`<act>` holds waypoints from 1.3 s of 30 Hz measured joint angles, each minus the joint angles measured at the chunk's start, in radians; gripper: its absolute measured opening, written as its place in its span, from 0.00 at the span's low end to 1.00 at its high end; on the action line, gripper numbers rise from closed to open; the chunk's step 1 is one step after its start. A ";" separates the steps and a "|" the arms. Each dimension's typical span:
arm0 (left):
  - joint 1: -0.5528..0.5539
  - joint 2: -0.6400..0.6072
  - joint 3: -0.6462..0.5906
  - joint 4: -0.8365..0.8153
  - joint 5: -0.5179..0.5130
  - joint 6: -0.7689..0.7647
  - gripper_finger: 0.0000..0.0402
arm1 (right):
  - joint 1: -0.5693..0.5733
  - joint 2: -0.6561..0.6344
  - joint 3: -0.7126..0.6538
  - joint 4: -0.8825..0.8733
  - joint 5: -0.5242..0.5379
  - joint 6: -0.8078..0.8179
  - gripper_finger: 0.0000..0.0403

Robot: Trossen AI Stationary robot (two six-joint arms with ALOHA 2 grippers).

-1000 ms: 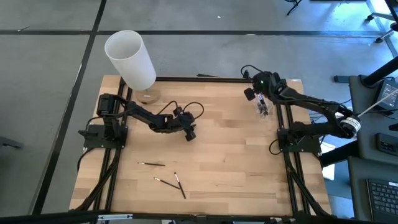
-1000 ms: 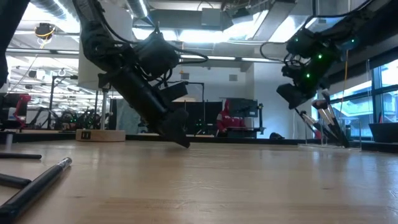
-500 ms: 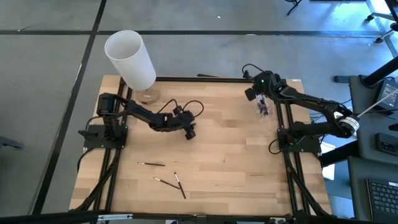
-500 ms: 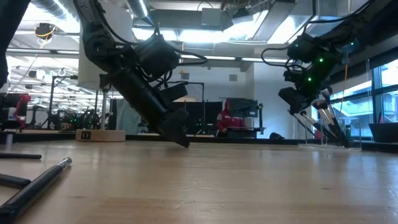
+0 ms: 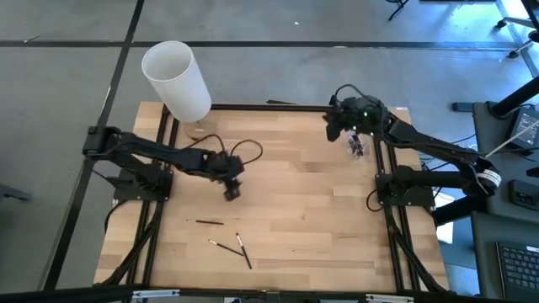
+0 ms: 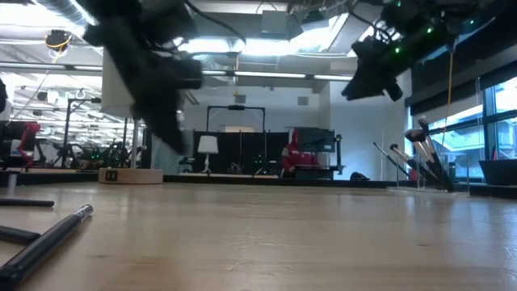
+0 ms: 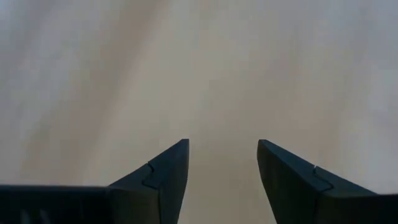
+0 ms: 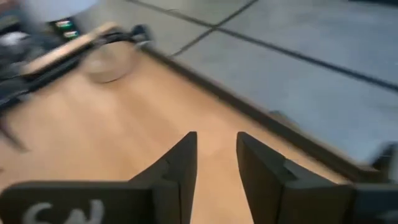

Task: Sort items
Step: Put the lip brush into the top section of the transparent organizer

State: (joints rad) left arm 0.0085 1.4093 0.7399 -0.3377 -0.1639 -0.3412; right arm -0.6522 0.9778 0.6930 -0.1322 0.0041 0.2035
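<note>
While 3 brushes (image 5: 227,237) lie near, left jaws (image 5: 231,191) hover open.

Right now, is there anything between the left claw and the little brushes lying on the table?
No. In the high view, only bare wood lies between the left claw and the nearest brush.

Little can be read. Pale marks on the dark body of the right gripper (image 8: 214,180), seen in the right wrist view, look like "SN" upside down, only partly in view. A small dark label on the wooden base (image 6: 129,175) is illegible.
</note>
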 joint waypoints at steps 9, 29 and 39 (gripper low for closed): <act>-0.219 -0.058 0.000 -0.144 0.046 -0.285 0.46 | 0.295 0.023 -0.098 0.258 0.027 0.101 0.21; -0.547 0.324 0.127 0.174 0.080 0.020 0.46 | 0.574 0.008 -0.136 0.449 0.003 0.153 0.20; -0.541 0.416 0.249 -0.039 0.090 0.199 0.40 | 0.592 0.007 -0.135 0.449 0.004 0.146 0.20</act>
State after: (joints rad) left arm -0.5323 1.8255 0.9892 -0.3769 -0.0743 -0.1425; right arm -0.0597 0.9844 0.5575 0.3168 0.0077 0.3498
